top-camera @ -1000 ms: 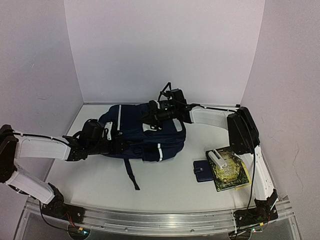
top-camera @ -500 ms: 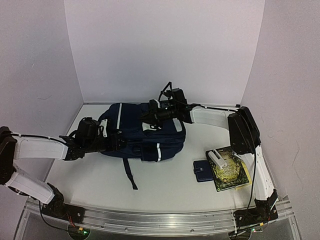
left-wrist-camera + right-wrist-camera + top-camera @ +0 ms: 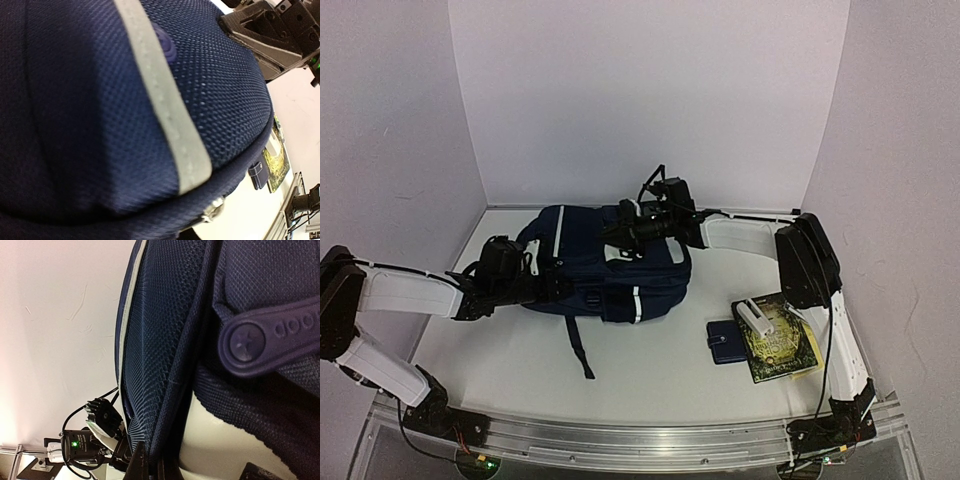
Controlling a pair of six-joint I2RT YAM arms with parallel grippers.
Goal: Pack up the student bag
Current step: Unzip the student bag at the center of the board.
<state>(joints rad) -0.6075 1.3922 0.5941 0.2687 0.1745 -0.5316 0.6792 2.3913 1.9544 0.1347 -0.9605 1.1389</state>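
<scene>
student bag seam in right claw

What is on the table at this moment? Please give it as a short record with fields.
Bag: student bag, lying on the table, centre-left
Left hand: at the bag's left side; open or shut unclear
Right hand: shut on an edge of the bag, at its far top
Not yet packed: wallet, book, white object lying on the book; all to the right of the bag
</scene>
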